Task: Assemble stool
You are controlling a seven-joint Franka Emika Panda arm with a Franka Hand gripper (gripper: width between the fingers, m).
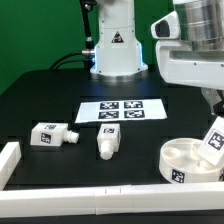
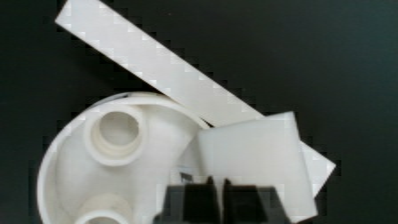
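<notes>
White plastic against a black table (image 1: 40, 100). In the exterior view the round seat (image 1: 180, 158) lies at about four o'clock from the marker board (image 1: 110, 110), near a border rail (image 2: 157, 68). The gripper (image 1: 214, 122) hangs over the seat's three o'clock edge, its fingers closed and empty by a leg (image 1: 215, 142). That leg sits tilted, with its lower end at the rim; I cannot tell whether it touches. A loose leg (image 1: 52, 133) lies flat at eight o'clock from the board and a second loose leg (image 1: 108, 143) at six o'clock.

The wrist view shows a round socket (image 2: 119, 130) in the seat just beside the tilted leg, not under it. That offset is the hazard. Pressed down while tilted and off the socket, the leg's end would probably catch on the rim. That could shove the seat into the rail.
</notes>
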